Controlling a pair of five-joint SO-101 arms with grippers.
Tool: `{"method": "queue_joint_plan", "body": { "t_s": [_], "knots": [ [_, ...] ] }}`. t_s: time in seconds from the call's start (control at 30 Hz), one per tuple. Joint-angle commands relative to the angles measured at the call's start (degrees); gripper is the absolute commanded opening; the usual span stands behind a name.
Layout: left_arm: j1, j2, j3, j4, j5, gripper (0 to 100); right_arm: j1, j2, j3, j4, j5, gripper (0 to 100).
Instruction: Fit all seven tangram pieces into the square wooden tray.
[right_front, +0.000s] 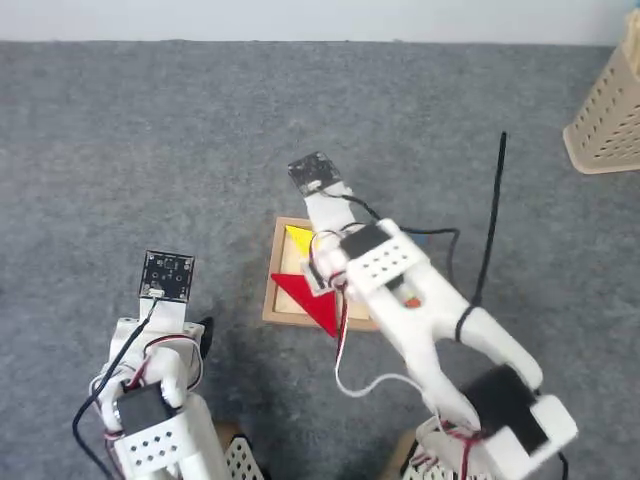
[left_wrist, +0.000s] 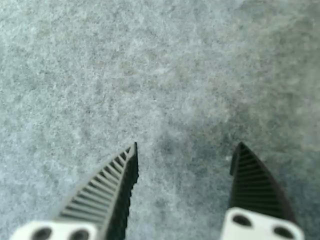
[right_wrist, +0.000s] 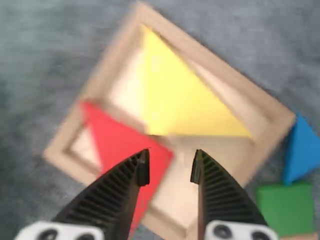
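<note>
— Two pincers are there; how does each one stand?

— The left pincer (left_wrist: 187, 150) is wide open and nothing is between its fingers. It hangs over the bare grey worktop (left_wrist: 150, 60), well apart from the tray.

— And the right one?

— The right pincer (right_wrist: 170, 165) is open too, by a moderate gap, and it holds nothing. It hangs above the square wooden tray (right_wrist: 97, 82), pointing down. One fingertip is over the red triangle (right_wrist: 125, 145); the other is over the bare bottom of the tray, just beside that piece. I cannot tell if a fingertip touches the red piece.

— Where do the pieces lie?

— The yellow triangle (right_wrist: 185, 100) lies inside the tray, with its long edge along one side. The red triangle is partly in the tray and meets the yellow one. In the high view one red corner passes out over the rim on the arms' side, so this piece is across the rim. A blue piece (right_wrist: 300, 150) and a green piece (right_wrist: 286, 207) lie on the worktop outside the tray, just beside its rim and near each other.
</note>
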Motion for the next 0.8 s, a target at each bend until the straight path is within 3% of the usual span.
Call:
{"method": "queue_joint_plan", "body": {
  "t_s": [0.0,0.2,0.77],
  "knots": [
    [-0.3,-0.9,-0.5,0.2,-0.5,28,-6.1,-3.3,-0.4,-2.4,5.7,14.7],
    [-0.3,-0.9,-0.5,0.2,-0.5,28,-9.5,2.8,-1.6,-4.1,9.4,14.7],
    [-0.3,-0.9,-0.5,0.2,-0.5,28,-4.8,23.3,-22.9,-0.1,8.8,14.8]
  ]
}}
